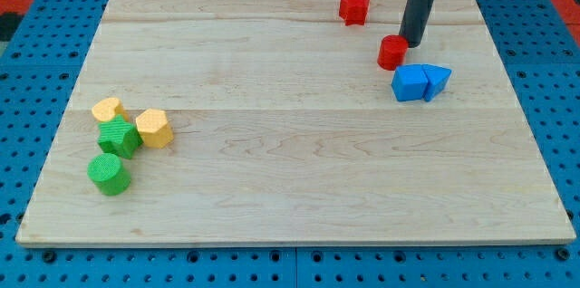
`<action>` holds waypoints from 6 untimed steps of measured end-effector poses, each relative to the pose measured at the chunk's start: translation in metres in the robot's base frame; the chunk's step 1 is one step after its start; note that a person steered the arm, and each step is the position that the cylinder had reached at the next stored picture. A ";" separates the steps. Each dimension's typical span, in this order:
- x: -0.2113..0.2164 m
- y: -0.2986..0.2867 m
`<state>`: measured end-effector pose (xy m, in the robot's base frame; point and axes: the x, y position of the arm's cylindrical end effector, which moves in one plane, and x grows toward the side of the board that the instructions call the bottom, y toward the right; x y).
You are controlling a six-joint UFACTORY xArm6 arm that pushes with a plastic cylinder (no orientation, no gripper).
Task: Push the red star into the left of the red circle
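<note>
The red star (354, 7) lies near the view's top, right of centre. The red circle (393, 52) lies below and to the right of it, with a gap between them. My tip (413, 44) rests just right of the red circle, touching or nearly touching its upper right side. The rod rises from there to the view's top edge.
A blue cube (410, 82) and a blue triangle (437, 81) sit together just below the red circle. At the view's left, a yellow block (108, 110), a yellow hexagon (154, 129), a green star (120, 137) and a green circle (110, 174) cluster. The wooden board (299, 170) has blue pegboard around it.
</note>
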<state>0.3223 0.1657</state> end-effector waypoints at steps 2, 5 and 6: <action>-0.106 0.002; -0.113 -0.062; -0.095 -0.065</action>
<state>0.2273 0.1002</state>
